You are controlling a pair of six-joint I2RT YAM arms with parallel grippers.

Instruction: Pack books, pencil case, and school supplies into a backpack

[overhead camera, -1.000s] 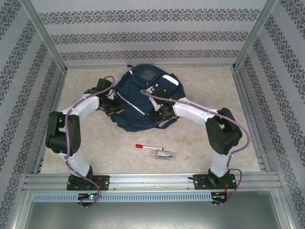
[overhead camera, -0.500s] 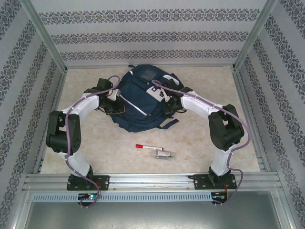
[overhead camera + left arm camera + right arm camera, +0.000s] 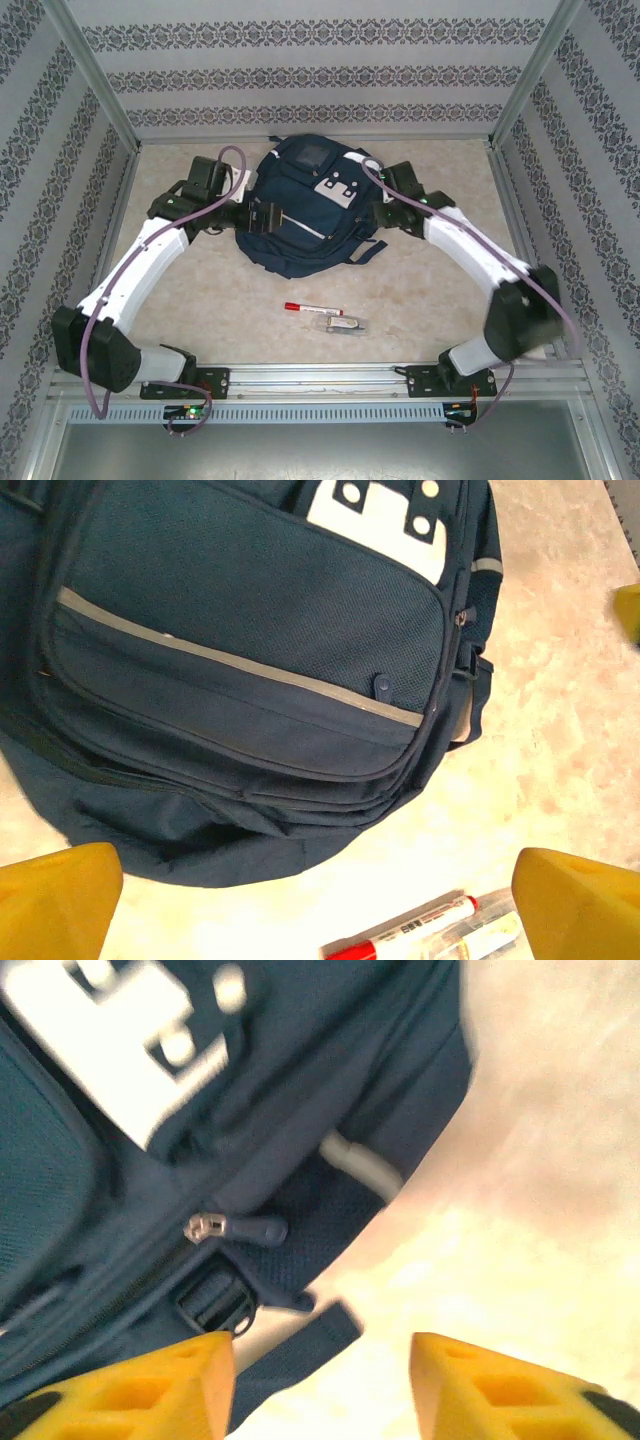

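Hovering left claw (image 3: 315,905): spread wide with nothing between its yellow fingers, poised over the lower left flank of the backpack (image 3: 250,650).
Right claw (image 3: 320,1385): parted and empty, at the bag's right side, just beside a zip pull (image 3: 235,1228) and a loose dark strap (image 3: 290,1345).
Backpack position: lying flat with its front pockets up on the far middle of the tabletop (image 3: 200,290), between the two claws.
Reason for the flanking: one claw at each side looks suited to steadying the soft fabric while a zip is worked; the zips appear closed.
Marker (image 3: 300,308): white with a red cap, lying on the tabletop near the bag's bottom edge, not yet packed.
Wrapped item (image 3: 343,323): clear-wrapped, just beside the marker, also outside the bag.
Likely need: opening a compartment before either goes in.
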